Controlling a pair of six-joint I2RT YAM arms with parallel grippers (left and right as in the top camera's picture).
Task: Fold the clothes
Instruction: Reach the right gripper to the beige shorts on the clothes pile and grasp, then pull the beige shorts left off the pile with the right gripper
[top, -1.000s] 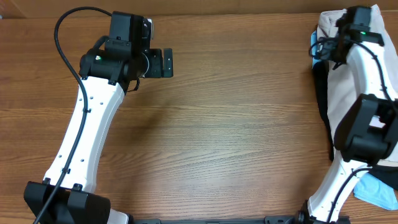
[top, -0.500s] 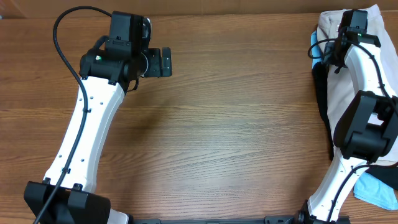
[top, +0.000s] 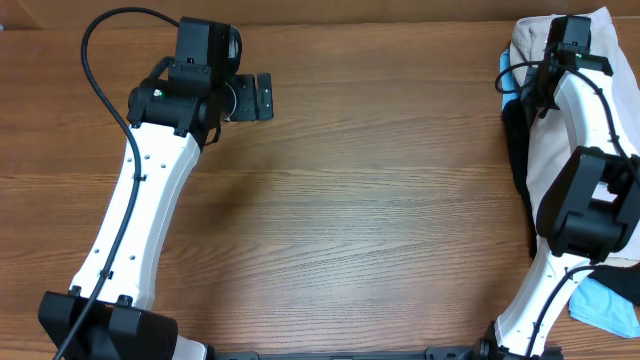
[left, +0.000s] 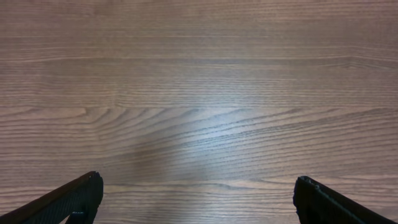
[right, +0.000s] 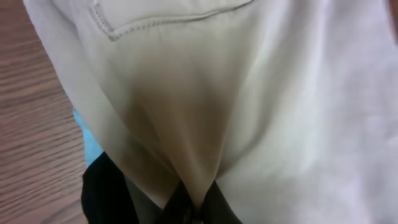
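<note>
The clothes lie in a pile at the table's far right edge, with pale beige shorts (top: 545, 140) on top. A black garment (top: 515, 150) and a strip of light-blue cloth (top: 506, 70) show along the pile's left side. My right gripper (right: 198, 214) is shut on a pinched fold of the beige shorts (right: 249, 93), whose pocket seam runs across the top of the right wrist view. The black garment (right: 106, 193) and light-blue cloth (right: 90, 143) lie beside it. My left gripper (top: 263, 97) hangs open over bare wood at the far left, nothing between its fingers (left: 78, 196).
Another light-blue cloth (top: 605, 305) lies by the right arm's base at the near right. The wooden table (top: 370, 210) spreads between the two arms. The left arm reaches from the near left corner toward the far edge.
My right gripper has closed on a fold of the beige shorts and shifted slightly toward the near right over the pile. The left arm has stayed in place.
</note>
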